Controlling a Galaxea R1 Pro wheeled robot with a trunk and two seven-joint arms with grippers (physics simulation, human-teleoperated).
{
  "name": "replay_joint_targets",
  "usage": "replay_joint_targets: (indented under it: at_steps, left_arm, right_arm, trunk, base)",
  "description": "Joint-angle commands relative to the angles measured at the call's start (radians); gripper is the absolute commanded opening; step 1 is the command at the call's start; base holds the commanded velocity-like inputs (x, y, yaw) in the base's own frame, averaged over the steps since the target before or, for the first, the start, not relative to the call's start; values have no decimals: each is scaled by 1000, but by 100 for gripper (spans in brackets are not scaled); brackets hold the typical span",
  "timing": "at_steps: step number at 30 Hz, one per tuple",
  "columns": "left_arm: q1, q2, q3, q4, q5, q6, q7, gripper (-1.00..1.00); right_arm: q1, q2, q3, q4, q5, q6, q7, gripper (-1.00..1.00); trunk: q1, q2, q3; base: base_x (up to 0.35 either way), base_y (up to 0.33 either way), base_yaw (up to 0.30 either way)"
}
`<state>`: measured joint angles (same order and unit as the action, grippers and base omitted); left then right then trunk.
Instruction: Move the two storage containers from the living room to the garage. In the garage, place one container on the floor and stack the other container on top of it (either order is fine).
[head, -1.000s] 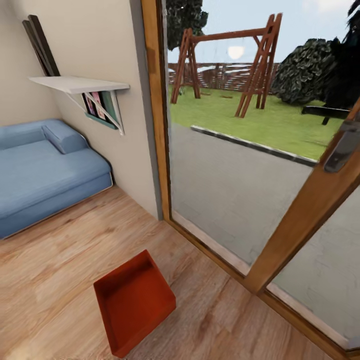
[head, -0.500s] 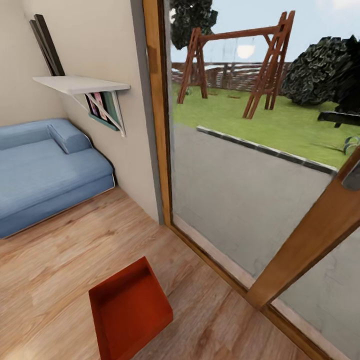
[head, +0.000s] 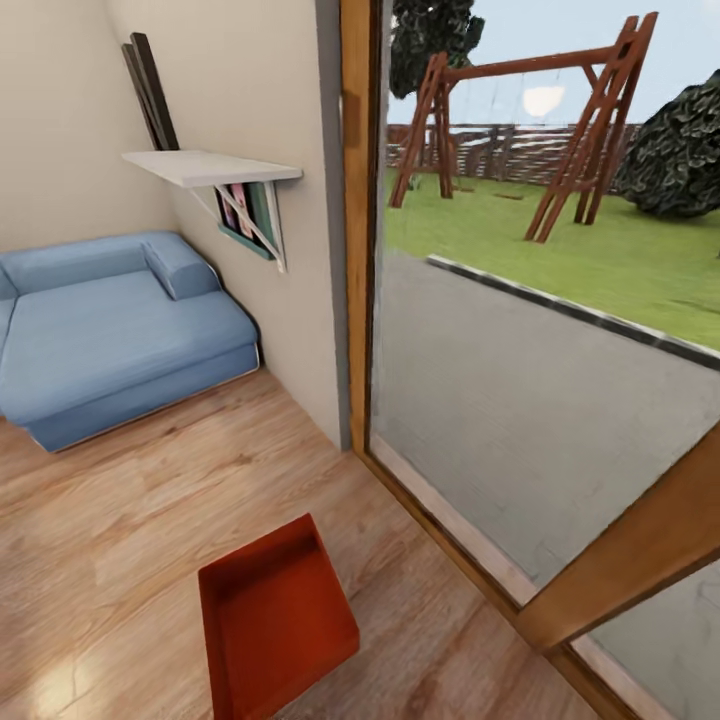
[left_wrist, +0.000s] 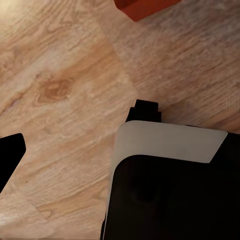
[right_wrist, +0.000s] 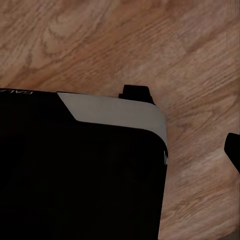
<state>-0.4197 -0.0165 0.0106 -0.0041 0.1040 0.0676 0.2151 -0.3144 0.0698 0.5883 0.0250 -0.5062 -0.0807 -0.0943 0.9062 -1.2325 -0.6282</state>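
You are in the living room of a home: a blue sofa (head: 110, 325) stands on a light wood-plank floor (head: 130, 520) against a plain beige wall, under a white wall shelf (head: 205, 167). Beside it a wood-framed glass door (head: 470, 330) looks onto a paved patio, a lawn and a wooden swing frame (head: 530, 130).

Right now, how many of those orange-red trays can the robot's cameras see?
1. One storage container lies on the wood-plank floor near the glass door; its corner also shows at the left wrist view's edge. The second may be out of view.
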Motion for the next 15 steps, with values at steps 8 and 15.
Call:
replay_joint_targets:
  at_steps: [8, 15]
  left_arm:
    - [-1, 0, 0, 0, 10, 3, 3, 100]
    - [-1, -2, 0, 0, 10, 3, 3, 100]
  right_arm:
    - [-1, 1, 8, 3, -9, -5, -1, 100]
    - [0, 1, 8, 3, -8, -5, -1, 100]
  trunk:
    - [0, 0, -4]
    - [0, 0, -7]
  base:
    - [0, 0, 269]
    - [0, 0, 269]
